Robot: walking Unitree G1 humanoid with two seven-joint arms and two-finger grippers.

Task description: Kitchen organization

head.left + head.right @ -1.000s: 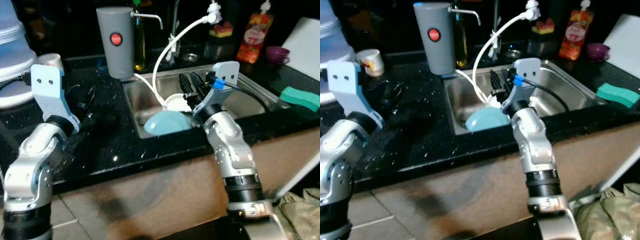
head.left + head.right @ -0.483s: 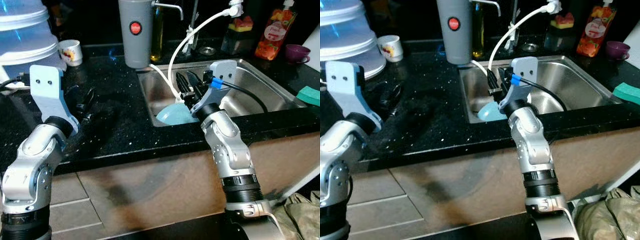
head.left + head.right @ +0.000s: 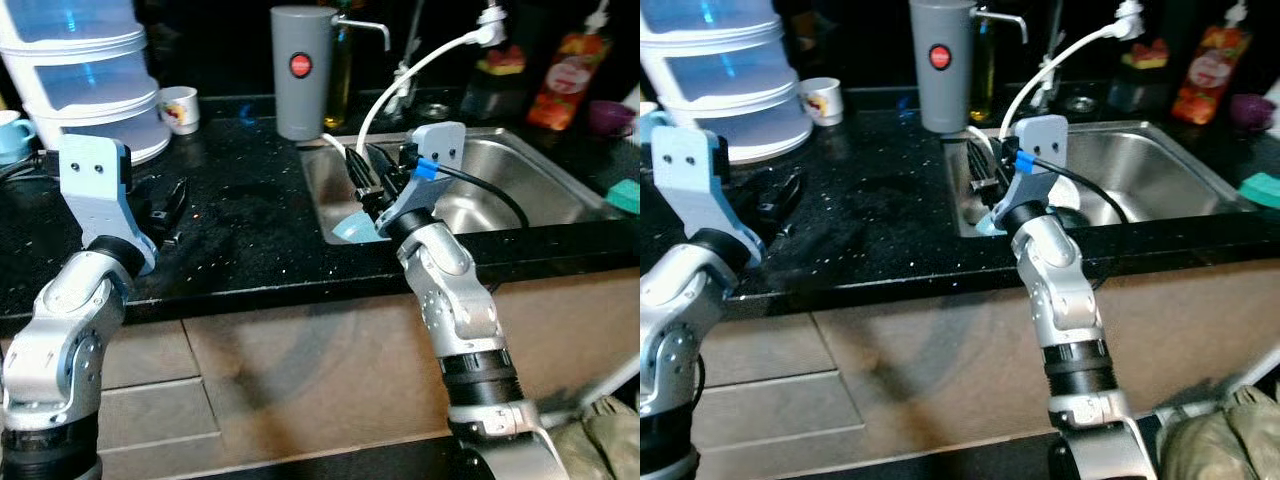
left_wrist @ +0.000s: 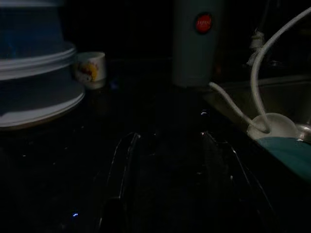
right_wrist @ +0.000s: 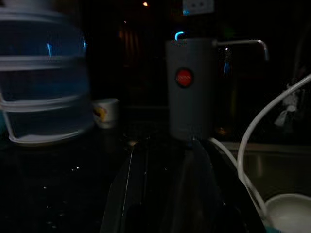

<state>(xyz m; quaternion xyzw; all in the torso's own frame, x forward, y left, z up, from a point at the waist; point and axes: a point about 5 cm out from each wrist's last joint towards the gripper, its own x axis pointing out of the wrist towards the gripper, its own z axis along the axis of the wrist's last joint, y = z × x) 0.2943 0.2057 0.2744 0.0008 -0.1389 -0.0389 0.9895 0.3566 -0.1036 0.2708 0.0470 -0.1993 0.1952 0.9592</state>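
A light blue plate (image 3: pixel 352 228) leans in the front left corner of the steel sink (image 3: pixel 520 165), beside a white bowl (image 4: pixel 272 125). A white hose (image 3: pixel 420 70) curves down from the tap into that bowl. My right gripper (image 3: pixel 366 168) hangs over the sink's left rim, just above the plate, open and holding nothing. My left gripper (image 3: pixel 170 200) hovers low over the black counter (image 3: pixel 250 220) left of the sink, also open and empty.
A grey dispenser (image 3: pixel 298 70) with a red button stands behind the sink's left corner. Stacked clear containers (image 3: pixel 85 80), a white mug (image 3: pixel 180 108) and a blue cup (image 3: pixel 12 135) sit at the back left. A red pouch (image 3: pixel 560 80) and green sponge (image 3: pixel 625 195) are right.
The whole picture has shifted as the camera pulled back and turned left. My right gripper now sits nearer the sink's left rim. The left gripper stays over the counter.
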